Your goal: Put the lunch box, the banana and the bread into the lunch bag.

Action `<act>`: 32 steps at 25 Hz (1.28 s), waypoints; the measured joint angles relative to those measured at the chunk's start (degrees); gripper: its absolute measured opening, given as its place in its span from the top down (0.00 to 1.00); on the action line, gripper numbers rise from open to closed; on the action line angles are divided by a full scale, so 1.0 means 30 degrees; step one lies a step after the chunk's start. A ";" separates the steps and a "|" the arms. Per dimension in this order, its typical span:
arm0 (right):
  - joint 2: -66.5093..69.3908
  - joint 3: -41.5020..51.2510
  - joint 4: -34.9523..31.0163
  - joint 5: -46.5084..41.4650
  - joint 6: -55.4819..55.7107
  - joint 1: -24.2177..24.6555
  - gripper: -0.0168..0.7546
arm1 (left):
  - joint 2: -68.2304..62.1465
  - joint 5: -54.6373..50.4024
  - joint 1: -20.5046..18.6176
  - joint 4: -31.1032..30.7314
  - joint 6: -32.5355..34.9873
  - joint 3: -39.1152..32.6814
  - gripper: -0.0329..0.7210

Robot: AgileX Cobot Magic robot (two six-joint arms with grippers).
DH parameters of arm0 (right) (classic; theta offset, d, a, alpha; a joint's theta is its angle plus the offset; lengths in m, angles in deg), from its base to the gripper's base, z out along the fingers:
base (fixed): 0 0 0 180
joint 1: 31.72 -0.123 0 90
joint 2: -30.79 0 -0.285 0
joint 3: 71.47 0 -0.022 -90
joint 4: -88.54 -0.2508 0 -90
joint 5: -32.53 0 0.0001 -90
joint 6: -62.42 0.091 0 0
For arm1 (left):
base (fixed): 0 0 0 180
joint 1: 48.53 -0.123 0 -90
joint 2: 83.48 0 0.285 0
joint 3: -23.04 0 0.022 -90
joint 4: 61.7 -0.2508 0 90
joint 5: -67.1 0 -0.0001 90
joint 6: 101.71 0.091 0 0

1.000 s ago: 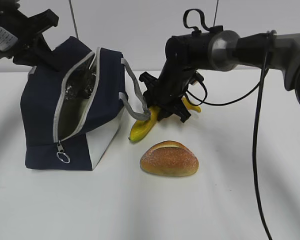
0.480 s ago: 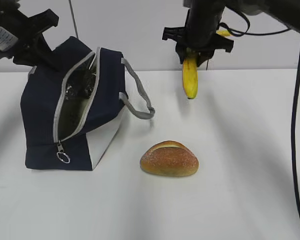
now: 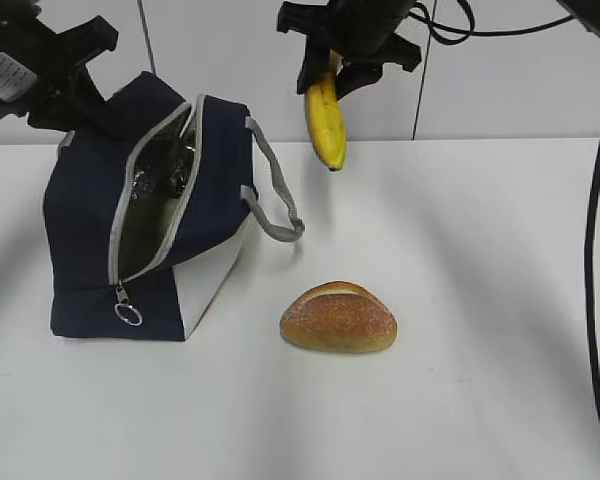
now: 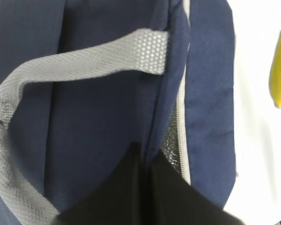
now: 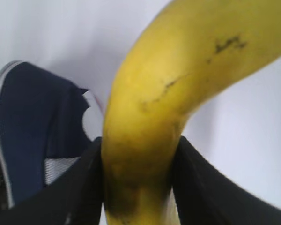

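Note:
The navy lunch bag (image 3: 85, 240) stands at the left, its zipper open and silver lining showing. My left gripper (image 3: 98, 118) is shut on the bag's upper edge; in the left wrist view (image 4: 146, 159) the black fingers pinch the navy fabric (image 4: 98, 117) beside the zipper. My right gripper (image 3: 345, 55) is shut on the banana (image 3: 325, 120), which hangs in the air to the right of the bag's top. The right wrist view shows the banana (image 5: 168, 103) between the fingers (image 5: 192, 187), with the bag (image 5: 23, 122) beyond. The bread (image 3: 338, 318) lies on the table in front. The lunch box is not visible.
The white table (image 3: 480, 300) stretches right of the bread. The bag's grey strap handle (image 3: 275, 215) hangs out toward the bread, and the zipper ring pull (image 3: 128, 315) hangs at the bag's front. A black cable (image 3: 592, 250) hangs along the right edge.
My right gripper has lifted the banana off the table, then carried it left toward the bag's top. The left gripper, bag and bread have stayed put.

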 joint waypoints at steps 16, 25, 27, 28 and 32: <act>-0.1874 0.0207 -0.6587 -0.0086 -0.1749 -0.1588 0.54 | 0.0000 -0.0080 0.0000 0.0451 0.0000 0.0000 0.96; -0.1736 0.3029 -0.6511 -0.0086 -0.2210 -0.2721 0.50 | 0.0000 0.0031 0.0000 0.0580 0.0000 0.0000 0.96; -0.1563 0.3065 -0.6259 -0.0086 -0.2235 -0.2721 0.50 | 0.0000 0.0031 0.0000 0.0580 0.0000 0.0000 0.96; -0.1529 0.3065 -0.5888 -0.0041 -0.2253 -0.2721 0.49 | 0.0000 0.0031 0.0000 0.0580 0.0000 0.0000 0.96; -0.1495 0.3065 -0.4171 -0.0041 -0.2284 -0.2721 0.49 | 0.0000 0.0031 0.0000 0.0580 0.0000 0.0000 0.96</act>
